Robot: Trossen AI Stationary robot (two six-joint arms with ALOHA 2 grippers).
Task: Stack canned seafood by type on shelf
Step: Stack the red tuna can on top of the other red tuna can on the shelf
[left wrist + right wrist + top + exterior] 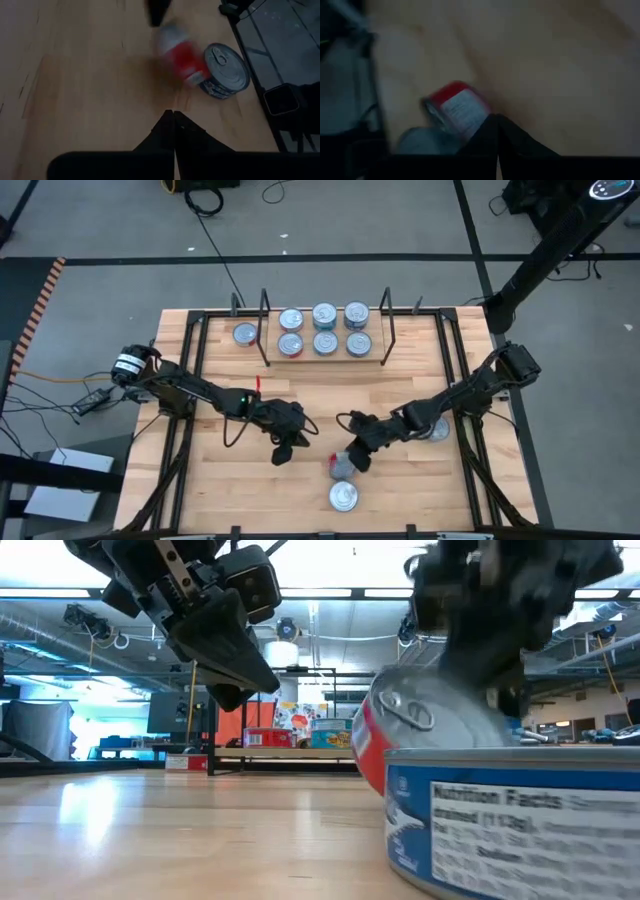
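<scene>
A red-labelled tin [342, 465] stands tilted on the table near the front, its silver lid [405, 712] facing the table's right and front. Right beside it, toward the near edge, a blue-labelled tin [344, 496] lies flat. My right gripper [357, 460] is shut at the red tin's raised side. My left gripper [283, 452] is shut and hangs just above the bare wood, to the left of both tins, touching nothing. The shelf [325, 358] at the far middle carries several tins in two rows. My right gripper meets the red tin [457, 107] with its shut fingertips at the tin's upper side, slanting down from the table's right. The tin is tipped up on its lower edge, lid toward the right and front. Blur hides the exact spot of contact.
One tin [245, 333] lies on the table left of the shelf's wire end frame [265, 330]. Another tin [437, 428] sits under my right arm. Bare wood lies between the shelf and both grippers.
</scene>
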